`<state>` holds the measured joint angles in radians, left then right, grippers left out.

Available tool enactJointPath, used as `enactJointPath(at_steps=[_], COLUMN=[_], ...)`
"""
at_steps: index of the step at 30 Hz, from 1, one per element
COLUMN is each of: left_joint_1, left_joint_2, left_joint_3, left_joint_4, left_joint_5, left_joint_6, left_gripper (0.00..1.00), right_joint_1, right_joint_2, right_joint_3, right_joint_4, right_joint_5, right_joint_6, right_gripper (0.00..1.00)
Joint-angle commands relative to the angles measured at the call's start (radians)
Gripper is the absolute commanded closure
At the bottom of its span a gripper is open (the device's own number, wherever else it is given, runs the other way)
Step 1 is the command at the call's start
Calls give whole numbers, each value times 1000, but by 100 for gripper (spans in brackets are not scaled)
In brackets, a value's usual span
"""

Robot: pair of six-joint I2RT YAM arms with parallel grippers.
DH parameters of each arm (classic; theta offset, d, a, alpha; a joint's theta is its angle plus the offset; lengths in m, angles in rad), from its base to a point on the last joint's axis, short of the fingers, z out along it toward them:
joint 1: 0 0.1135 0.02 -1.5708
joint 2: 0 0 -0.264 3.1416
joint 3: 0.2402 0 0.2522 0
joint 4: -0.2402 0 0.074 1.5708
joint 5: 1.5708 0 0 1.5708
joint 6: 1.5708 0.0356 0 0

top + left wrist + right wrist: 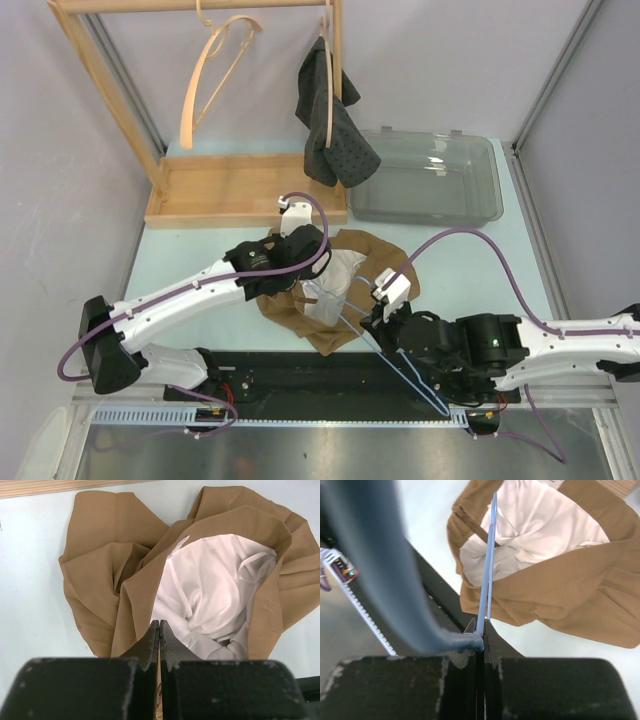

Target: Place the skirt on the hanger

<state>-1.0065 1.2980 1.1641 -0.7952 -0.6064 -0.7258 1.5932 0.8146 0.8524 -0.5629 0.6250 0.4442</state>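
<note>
The left gripper (159, 630) has its jaws pressed together, holding nothing, above the tan skirt (100, 580). The skirt lies crumpled just ahead on the pale table (30, 580), with its white lining (215, 580) facing up. The right gripper (479, 630) is clamped tight on a thin blue hanger (487, 570). The hanger's bar reaches forward over the skirt's near edge, above the lining.

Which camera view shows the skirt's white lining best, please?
The left wrist view: the white lining fills the frame centre, its folds sharp. The right wrist view shows it partly behind the blue hanger; the top view shows it small, between the arms.
</note>
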Motion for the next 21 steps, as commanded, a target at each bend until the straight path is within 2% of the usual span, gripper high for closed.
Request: enactJointPath(at_steps=[1,6,11,15,16,21], left_joint_1=[5,3,-4,-9,-7,-9], left_joint_2=[-19,-25,-31,-2,3,26], left_joint_3=[14,-15,-58,-47,-46,-23], left_joint_4=[36,96,171,159,159,152], left_joint_5=[37,128,238,229,221,172], left_joint_6=[17,74,143,152,154,146], left_gripper=[100,99,76,62,55,49], right_joint_1=[7,7,8,10,10,8], right_joint_2=[20,-11,-49,-55,-54,-15], right_joint_3=[13,13,13,13,11,11], right_joint_4=[18,-86,-115,-120,-117,-98], right_joint_5=[105,99,68,-4,-14,-42], right_joint_6=[57,149,130,123,122,111], right_gripper=[100,100,100,100,100,100])
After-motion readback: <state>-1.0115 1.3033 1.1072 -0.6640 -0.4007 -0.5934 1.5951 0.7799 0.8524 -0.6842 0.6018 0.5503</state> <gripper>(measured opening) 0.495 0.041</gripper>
